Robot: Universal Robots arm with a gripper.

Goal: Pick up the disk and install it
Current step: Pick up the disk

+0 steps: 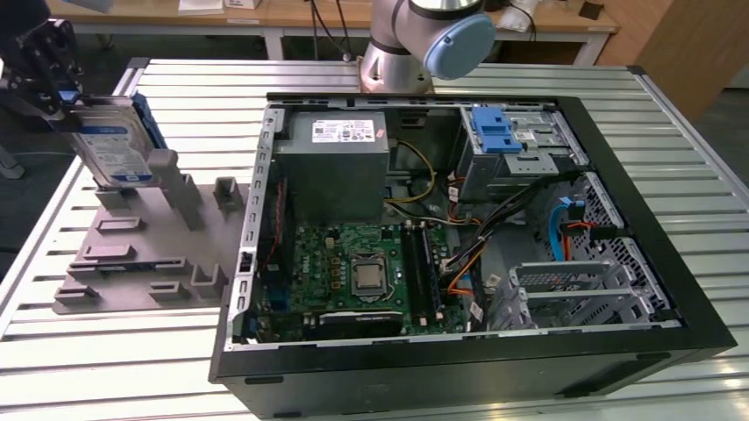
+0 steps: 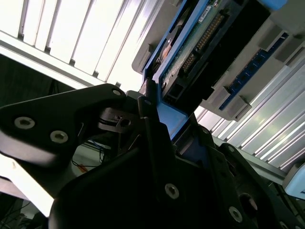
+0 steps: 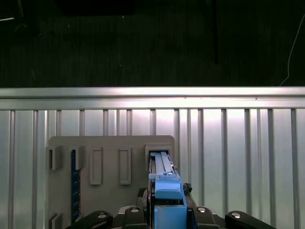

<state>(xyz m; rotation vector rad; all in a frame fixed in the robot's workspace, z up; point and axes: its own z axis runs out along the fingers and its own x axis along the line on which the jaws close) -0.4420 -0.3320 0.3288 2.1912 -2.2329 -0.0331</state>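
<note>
1. The gripper [image 1: 61, 95] was clenched on the disk [image 1: 115, 151], gripping the blue carrier frame [image 2: 172, 119] at the disk's upper end. It was above the table [image 1: 117, 377], near the table's edge on the exterior view's left.
2. The disk stood nearly upright with a slight tilt. Its lower end was at the tall post of the grey fixture [image 1: 129, 254], well apart from the open computer case [image 1: 655, 351]. Whether that lower end had cleared the fixture could not be told.
3. The step in hand was judged to be drawing the disk out of its stand.
   - A pull straight along the disk's own length would likely serve best, since a sideways lean could bind the frame against the slot walls.
   - The hold looked better kept square on the plastic frame than on the bare board side.
4. The exterior view gave the wider layout: the labelled face, the case beside the fixture, and how high the disk sat.
5. The second wrist view showed the black fingers [image 2: 152, 143] pressed against the frame and the disk's connector [image 2: 200, 43] side.
6. The first wrist view looked down the disk's thin edge to the slot [image 3: 159, 155] in the fixture. There the disk lay in line with that slot.
</note>
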